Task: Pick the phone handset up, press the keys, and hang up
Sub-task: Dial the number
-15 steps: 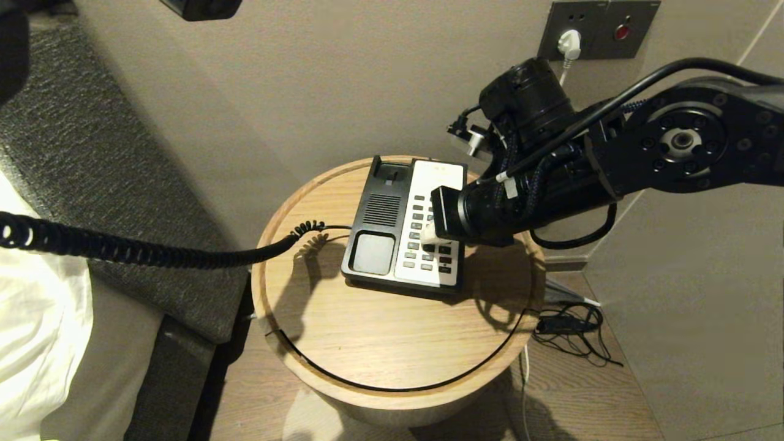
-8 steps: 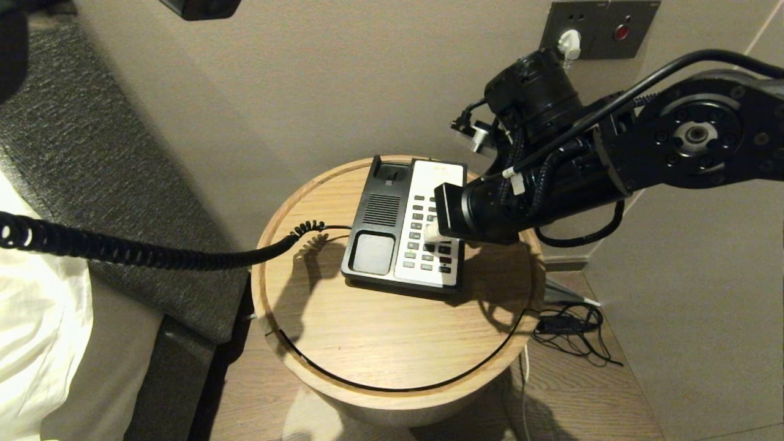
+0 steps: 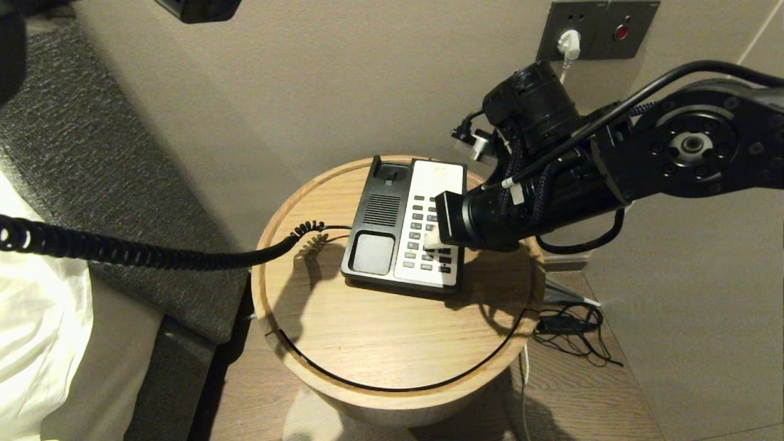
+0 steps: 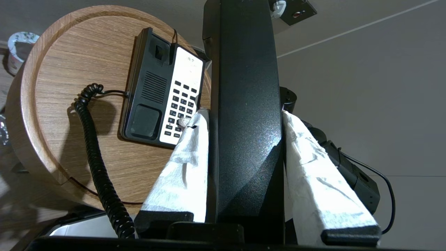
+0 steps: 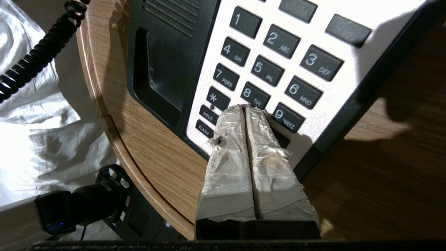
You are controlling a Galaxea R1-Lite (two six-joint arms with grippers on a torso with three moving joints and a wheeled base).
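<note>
Head view: looks steeply down from above onto the round worktop (image 3: 343, 331), mid-distance; wall and wall plate (image 3: 597, 29) at upper right of the frame.
Left wrist view: looks from above and off to the side, farther off; the phone handset (image 4: 245, 104) fills the centre, phone base (image 4: 153, 101) at upper left.
Right wrist view: very near, facing the keys (image 5: 264, 69) from just above.
Shared: all three show the phone base, keys, coiled cord (image 3: 153, 254) and worktop.
</note>
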